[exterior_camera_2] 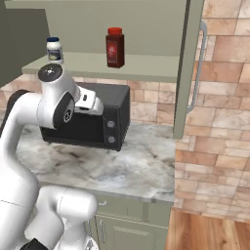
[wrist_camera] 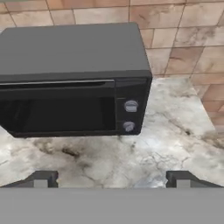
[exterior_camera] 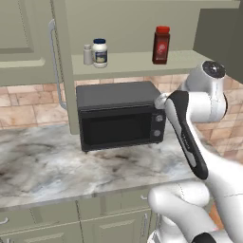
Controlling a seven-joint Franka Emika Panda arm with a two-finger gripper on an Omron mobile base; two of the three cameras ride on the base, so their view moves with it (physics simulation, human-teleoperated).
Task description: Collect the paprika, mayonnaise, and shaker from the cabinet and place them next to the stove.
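The olive cabinet [exterior_camera: 29, 42] stands open, and its shelf [exterior_camera: 133, 63] holds all three items. The paprika [exterior_camera: 161, 45], a dark red bottle with a red cap, stands at the right [exterior_camera_2: 114, 47]. The mayonnaise [exterior_camera: 99, 52], a white jar with a blue lid, stands at the left [exterior_camera_2: 54, 49], with the small grey shaker [exterior_camera: 88, 55] beside it. My gripper [wrist_camera: 111, 180] is open with nothing between its fingertips [wrist_camera: 41, 180]. It hangs below the shelf, in front of the microwave, looking down at the counter. The stove is out of view.
A black microwave [exterior_camera: 118, 116] sits on the marble counter [exterior_camera: 42, 166] under the shelf, its knobs [wrist_camera: 131, 106] facing me. The open cabinet door [exterior_camera_2: 188, 68] with a silver bar handle [exterior_camera_2: 201, 61] juts out at the right. Brick wall behind; wooden floor [exterior_camera_2: 210, 229] to the right.
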